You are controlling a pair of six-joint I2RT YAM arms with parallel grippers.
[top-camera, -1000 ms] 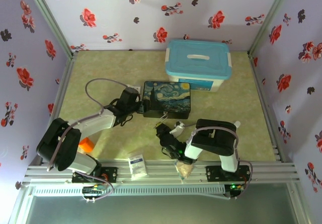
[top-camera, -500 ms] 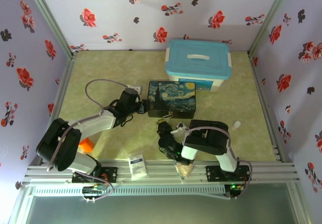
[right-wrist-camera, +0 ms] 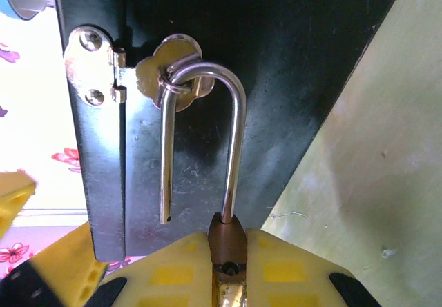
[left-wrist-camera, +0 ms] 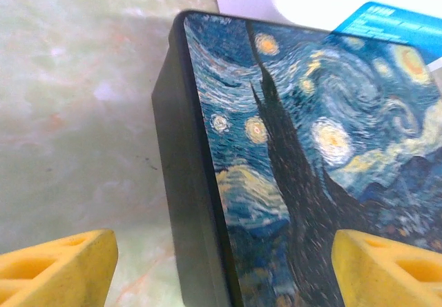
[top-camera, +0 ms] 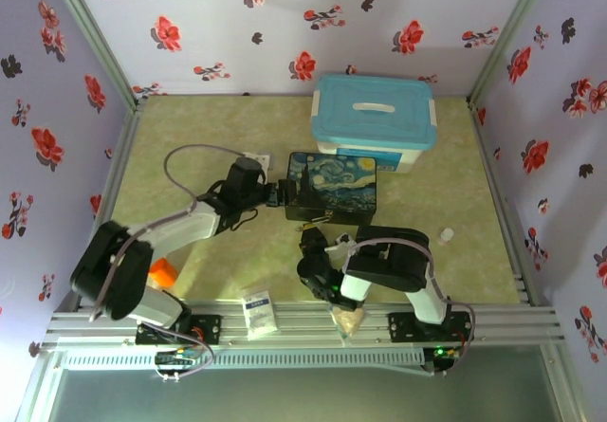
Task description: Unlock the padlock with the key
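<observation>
The right gripper [right-wrist-camera: 228, 264] is clamped on the padlock [right-wrist-camera: 228, 239], whose brass body sits right between its fingertips. The shackle [right-wrist-camera: 237, 141] runs straight ahead from them, looped through the hasp [right-wrist-camera: 173, 69] on the box [right-wrist-camera: 297, 58]; one leg hangs free of the body. The left gripper [left-wrist-camera: 221, 272] is spread wide, with the box's edge between its fingers.

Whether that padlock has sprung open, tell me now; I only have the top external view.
Observer: Yes. On the right wrist view the padlock is open. One leg of its shackle hangs free of the body.
Operator: Report if it is off the box.
Observer: It is not. The shackle is threaded through the silver hasp loop on the dark box.
</observation>
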